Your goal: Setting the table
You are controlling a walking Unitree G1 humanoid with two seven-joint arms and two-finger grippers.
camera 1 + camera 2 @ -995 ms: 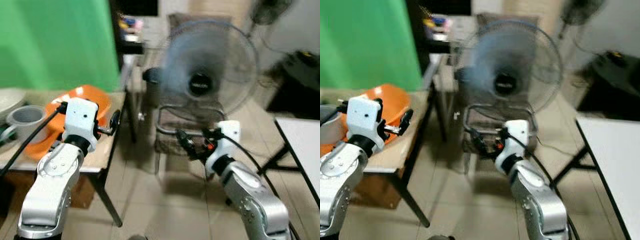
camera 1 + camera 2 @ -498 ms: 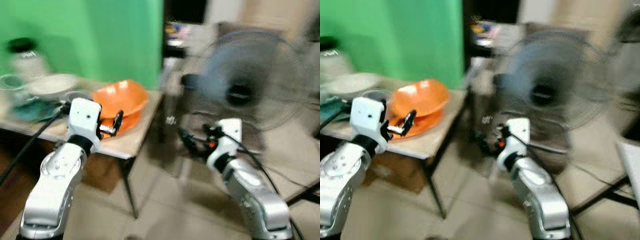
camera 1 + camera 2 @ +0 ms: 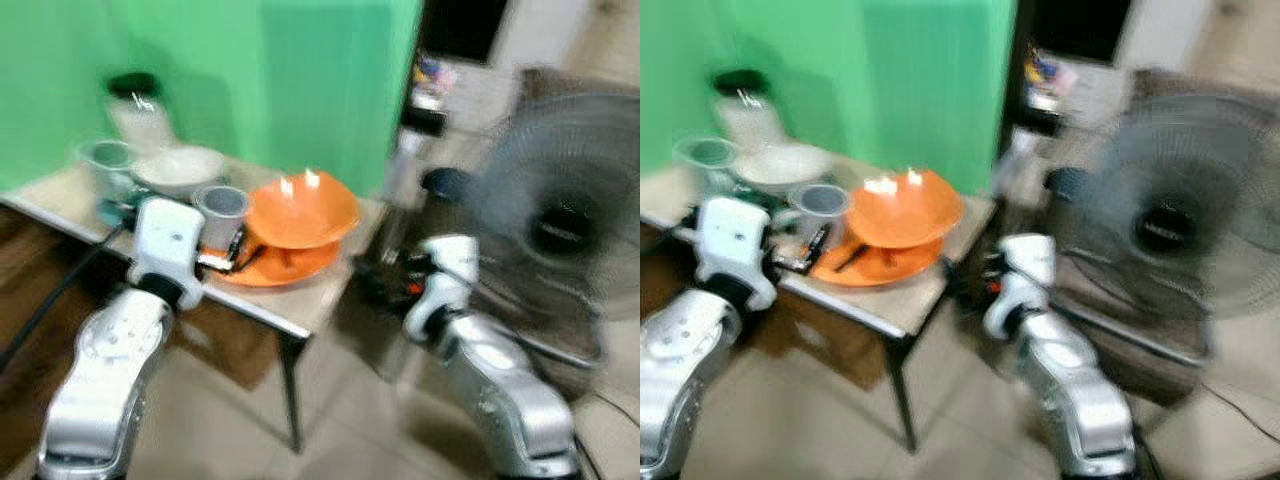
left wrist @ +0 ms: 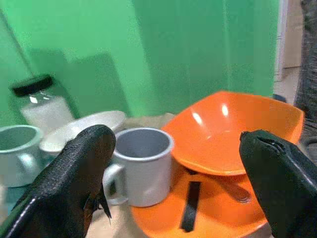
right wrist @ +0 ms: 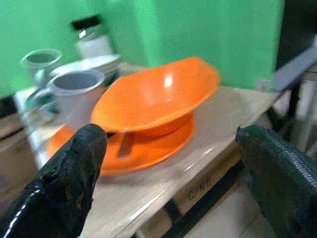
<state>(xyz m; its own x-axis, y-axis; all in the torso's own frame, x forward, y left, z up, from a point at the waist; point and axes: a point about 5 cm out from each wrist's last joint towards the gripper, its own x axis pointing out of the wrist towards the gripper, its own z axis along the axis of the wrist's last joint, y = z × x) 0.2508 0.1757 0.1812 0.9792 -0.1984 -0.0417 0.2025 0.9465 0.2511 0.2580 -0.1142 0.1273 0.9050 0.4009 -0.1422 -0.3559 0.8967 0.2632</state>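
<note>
A small wooden table [image 3: 318,306] carries an orange bowl [image 3: 300,208] resting on an orange plate [image 3: 292,266]. A utensil with a black handle [image 4: 189,206] lies on that plate under the bowl. Beside them stand a grey mug [image 3: 222,212], a white bowl [image 3: 180,168], a pale green mug and a black-lidded jar [image 3: 134,104]. My left gripper [image 3: 233,252] is open at the table's front edge, facing the mug and plate. Off the table's right end, my right gripper [image 3: 376,281] is open too, pointing at the orange bowl [image 5: 156,96]. Neither holds anything.
A standing fan [image 3: 562,222] is close on the right, behind my right arm. A green wall [image 3: 250,70] backs the table. A cardboard box [image 3: 236,340] sits under the table. Tiled floor [image 3: 340,440] lies before me. The head views are blurred.
The camera has swung left: the table with dishes now sits in the middle and the fan has slid right. More dishes have come into view. Both grippers remain open.
</note>
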